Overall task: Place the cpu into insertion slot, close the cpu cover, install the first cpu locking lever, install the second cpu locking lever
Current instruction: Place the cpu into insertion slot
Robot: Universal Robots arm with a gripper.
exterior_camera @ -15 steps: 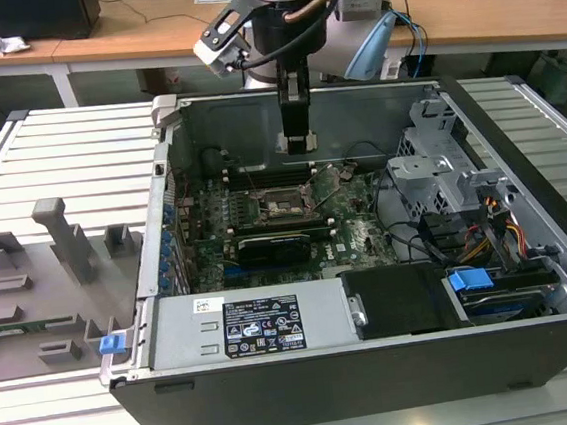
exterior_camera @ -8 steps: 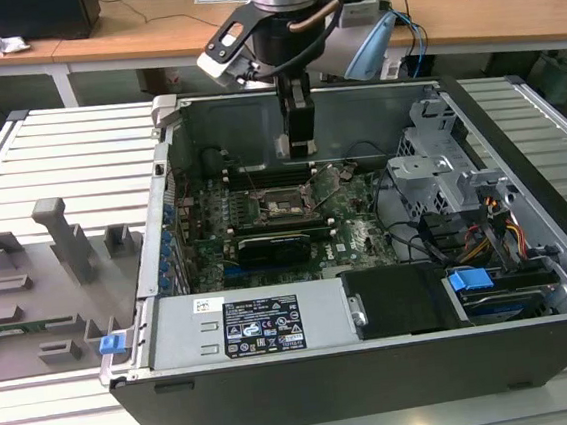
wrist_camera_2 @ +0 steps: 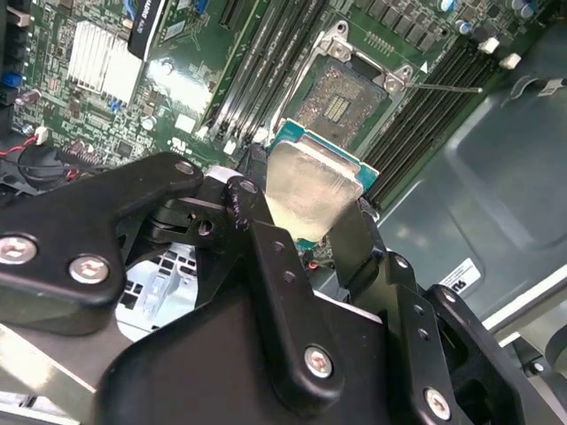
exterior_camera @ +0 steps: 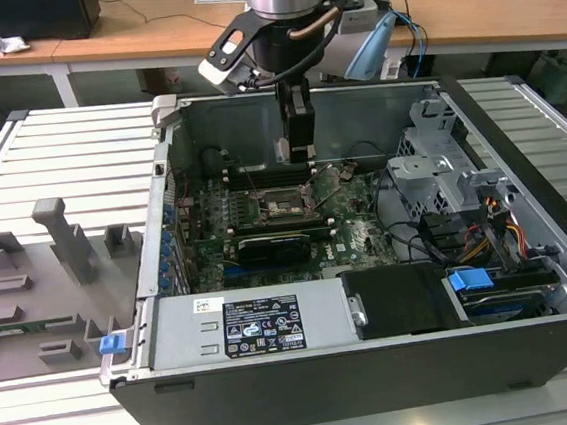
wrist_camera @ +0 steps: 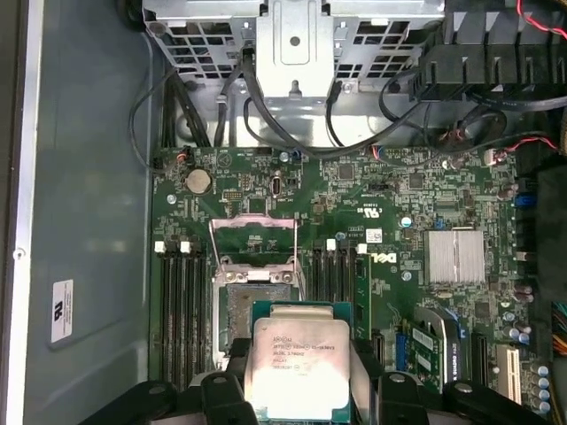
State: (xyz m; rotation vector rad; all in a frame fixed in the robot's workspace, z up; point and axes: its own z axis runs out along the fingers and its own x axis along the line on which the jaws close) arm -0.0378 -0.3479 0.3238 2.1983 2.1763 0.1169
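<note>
My pincer (exterior_camera: 300, 143) clamps the cpu (wrist_camera: 299, 361) by two opposite edges, its metal top showing in both wrist views. I hang inside the open case (exterior_camera: 281, 394) on the worktop (exterior_camera: 57, 154), towards its far wall. The cpu is held above the slot (wrist_camera: 252, 305), whose pin grid is bare. The cover (wrist_camera: 252, 221) stands swung open beside the slot.

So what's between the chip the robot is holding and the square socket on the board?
Nothing. In the first wrist view the chip hangs in the gripper over the open socket, whose cover is swung back.
</note>
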